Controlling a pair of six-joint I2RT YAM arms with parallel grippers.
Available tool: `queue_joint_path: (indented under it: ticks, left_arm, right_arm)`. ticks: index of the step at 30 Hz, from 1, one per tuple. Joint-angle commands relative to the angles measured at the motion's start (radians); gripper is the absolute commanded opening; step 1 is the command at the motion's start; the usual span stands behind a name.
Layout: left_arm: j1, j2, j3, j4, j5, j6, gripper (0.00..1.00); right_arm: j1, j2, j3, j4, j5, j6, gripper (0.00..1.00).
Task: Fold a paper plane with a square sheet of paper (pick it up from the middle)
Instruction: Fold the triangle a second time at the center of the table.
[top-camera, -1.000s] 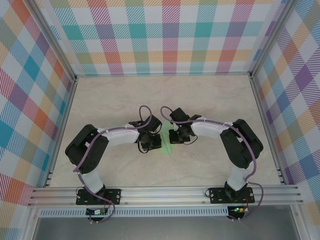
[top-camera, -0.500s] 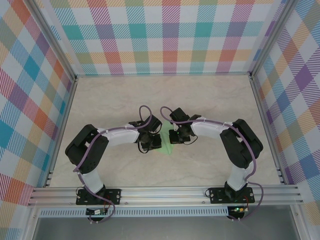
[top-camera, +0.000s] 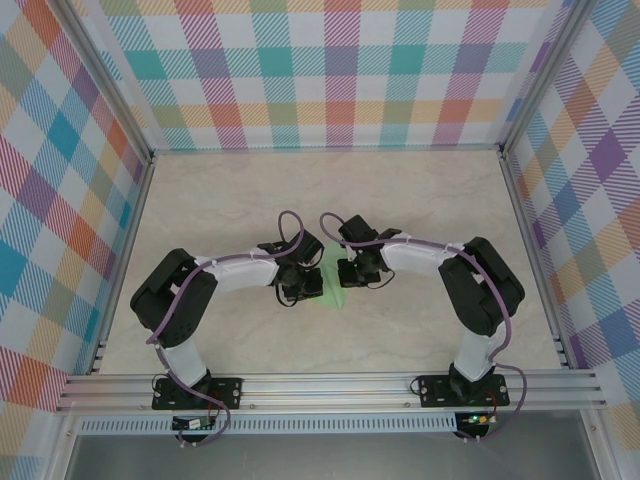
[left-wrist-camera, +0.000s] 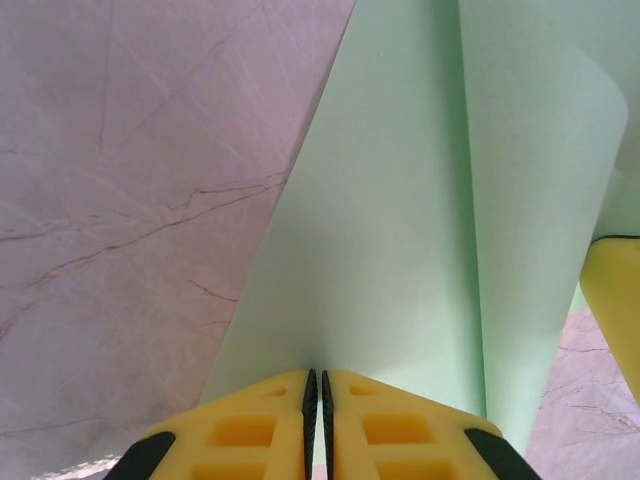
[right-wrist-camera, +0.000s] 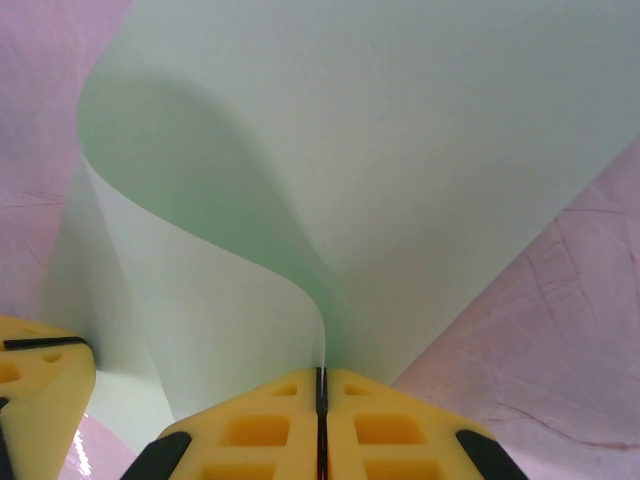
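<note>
The pale mint-green square sheet of paper (top-camera: 334, 288) lies between the two grippers at the table's middle. My left gripper (left-wrist-camera: 318, 378) is slightly open over one edge of the sheet (left-wrist-camera: 400, 230), which lies beneath the yellow fingers (left-wrist-camera: 250, 425) and curls over at the right. My right gripper (right-wrist-camera: 321, 375) is shut on the opposite edge, where the sheet (right-wrist-camera: 400, 130) bends back in a soft roll. In the top view the left gripper (top-camera: 305, 285) and right gripper (top-camera: 350, 272) face each other, close together. A yellow finger of the other gripper (left-wrist-camera: 615, 300) shows at the right edge.
The pale marble tabletop (top-camera: 250, 200) lies under the paper. Checked walls (top-camera: 330, 70) and aluminium rails (top-camera: 330, 385) enclose the workspace. Both arms (top-camera: 180, 300) bend inward from their bases at the near edge.
</note>
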Motion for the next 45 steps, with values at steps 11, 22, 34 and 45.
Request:
queue_joint_path:
  ticks: [11, 22, 34, 45]
  left_arm:
    - [-0.005, -0.013, -0.009, -0.043, -0.013, 0.013, 0.13]
    - [0.001, -0.077, -0.008, -0.027, -0.025, 0.001, 0.14]
    - [0.039, -0.102, -0.045, 0.058, 0.059, -0.035, 0.12]
    - [0.038, -0.035, -0.06, 0.071, 0.078, -0.037, 0.11]
  right_arm:
    - [-0.006, 0.027, 0.02, -0.014, 0.011, -0.001, 0.09]
    - [-0.006, 0.028, 0.005, -0.016, 0.017, -0.002, 0.09]
    - [-0.006, -0.006, 0.018, -0.003, -0.009, -0.005, 0.09]
    - [-0.006, 0.001, 0.025, 0.008, -0.028, -0.014, 0.09]
